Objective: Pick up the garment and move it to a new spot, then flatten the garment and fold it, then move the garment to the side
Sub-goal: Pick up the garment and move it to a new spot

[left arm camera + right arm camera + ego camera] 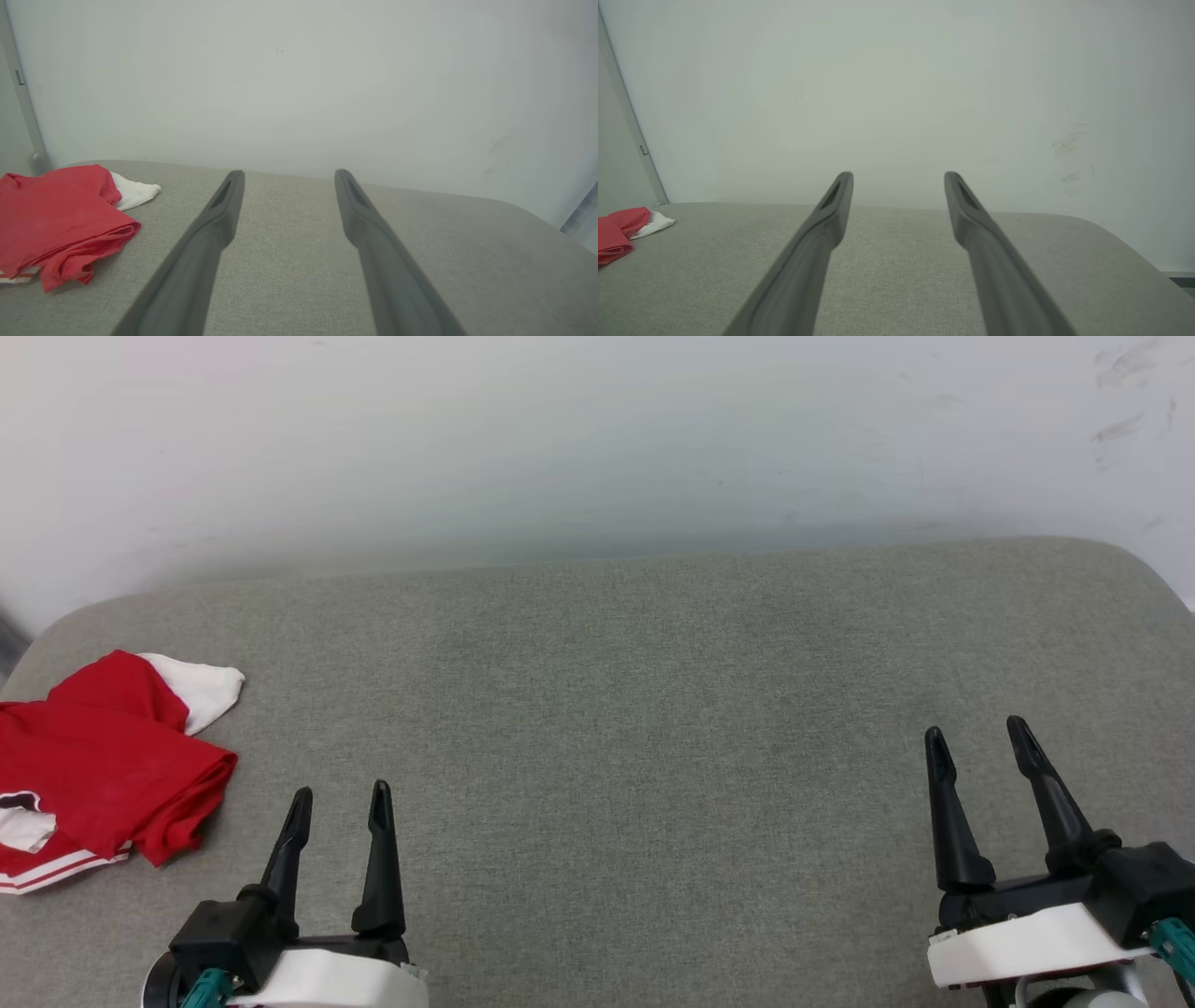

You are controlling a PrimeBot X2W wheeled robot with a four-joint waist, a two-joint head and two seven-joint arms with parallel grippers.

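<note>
The garment [103, 770] is a red shirt with a white sleeve and striped trim, lying folded in a loose bundle at the far left of the grey cushioned surface [635, 709]. In the left wrist view the garment [56, 219] lies off to the left of the fingers, and in the right wrist view the garment [619, 228] sits far left. My left gripper [341, 798] stands open at the lower left, just right of the shirt and apart from it, holding nothing. Over at the lower right, my right gripper [976, 733] is open and empty too.
A pale wall [597, 439] rises straight behind the surface. The cushion's rounded corners show at the back left and back right. A grey vertical strip [23, 98] runs down the wall left of the garment.
</note>
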